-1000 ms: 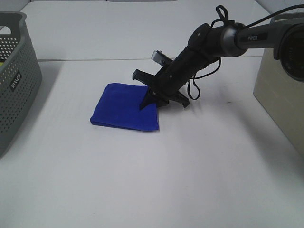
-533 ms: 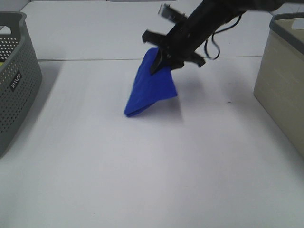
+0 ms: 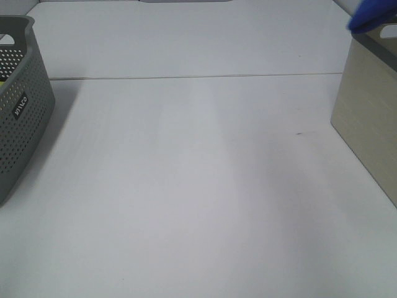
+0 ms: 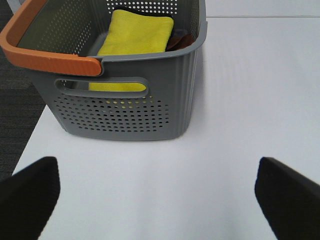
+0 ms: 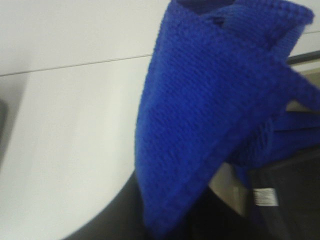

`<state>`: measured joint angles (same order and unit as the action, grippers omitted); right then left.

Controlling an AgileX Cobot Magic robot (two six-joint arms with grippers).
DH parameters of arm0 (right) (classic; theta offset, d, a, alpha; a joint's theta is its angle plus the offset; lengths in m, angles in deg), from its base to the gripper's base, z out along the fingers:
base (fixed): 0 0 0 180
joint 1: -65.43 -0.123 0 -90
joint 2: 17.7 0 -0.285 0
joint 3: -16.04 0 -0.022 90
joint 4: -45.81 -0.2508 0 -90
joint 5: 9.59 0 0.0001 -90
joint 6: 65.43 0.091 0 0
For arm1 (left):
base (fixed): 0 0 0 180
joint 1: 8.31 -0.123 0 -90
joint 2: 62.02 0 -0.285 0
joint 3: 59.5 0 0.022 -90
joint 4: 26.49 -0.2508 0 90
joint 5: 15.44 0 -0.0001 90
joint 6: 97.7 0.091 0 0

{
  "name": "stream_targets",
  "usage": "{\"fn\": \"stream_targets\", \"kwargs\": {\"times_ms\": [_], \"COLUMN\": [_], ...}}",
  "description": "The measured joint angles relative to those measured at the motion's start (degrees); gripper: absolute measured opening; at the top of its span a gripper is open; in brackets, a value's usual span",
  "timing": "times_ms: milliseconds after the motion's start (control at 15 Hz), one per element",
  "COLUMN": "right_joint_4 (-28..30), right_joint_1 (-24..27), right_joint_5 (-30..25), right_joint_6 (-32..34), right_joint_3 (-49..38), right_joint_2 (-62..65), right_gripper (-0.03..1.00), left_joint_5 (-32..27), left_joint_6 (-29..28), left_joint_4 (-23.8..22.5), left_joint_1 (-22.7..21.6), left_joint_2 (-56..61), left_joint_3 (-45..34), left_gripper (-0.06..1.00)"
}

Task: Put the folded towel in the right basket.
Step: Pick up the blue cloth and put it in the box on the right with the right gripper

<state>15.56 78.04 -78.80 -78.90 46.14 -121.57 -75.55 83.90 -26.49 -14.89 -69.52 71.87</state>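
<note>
Towel (image 3: 369, 15) lifted off table (image 3: 186, 186), now above right basket (image 3: 366, 105) rim; right gripper, unseen behind cloth, evidently clamps it; release next

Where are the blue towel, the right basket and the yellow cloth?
blue towel (image 5: 200, 100): right wrist view, hanging fold.
right basket (image 3: 366, 118): exterior high view, beige side wall.
yellow cloth (image 4: 135, 35): left wrist view, top face.

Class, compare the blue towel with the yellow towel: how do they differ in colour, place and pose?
Colour: the blue towel is deep blue, the yellow towel bright yellow. Place: the blue one is in the air at the beige basket's rim; the yellow one lies inside the grey perforated basket. Pose: blue hangs draped; yellow lies flat, folded. Both are cloth towels.
</note>
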Motion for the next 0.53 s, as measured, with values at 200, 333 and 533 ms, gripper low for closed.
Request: {"fn": "stream_targets", "kwargs": {"times_ms": [200,333,533], "right_joint_4": [7.73,17.02,22.57], "right_joint_1": [4.3,5.16,5.16], "right_joint_5": [-0.23,-0.57,-0.69], "right_joint_6": [0.17,2.69,7.51], "right_joint_3": [0.0,-3.44,-10.31], "right_joint_2": [2.18,1.09,-2.52], "right_gripper": [0.12,0.12,0.55], "left_joint_5": [0.0,0.0,0.0], "left_joint_6": [0.0,0.0,0.0], "left_joint_4": [0.0,0.0,0.0], "left_joint_1": [0.0,0.0,0.0], "left_joint_2": [0.0,0.0,0.0], "left_joint_3": [0.0,0.0,0.0], "left_gripper": [0.99,0.99,0.99]}}
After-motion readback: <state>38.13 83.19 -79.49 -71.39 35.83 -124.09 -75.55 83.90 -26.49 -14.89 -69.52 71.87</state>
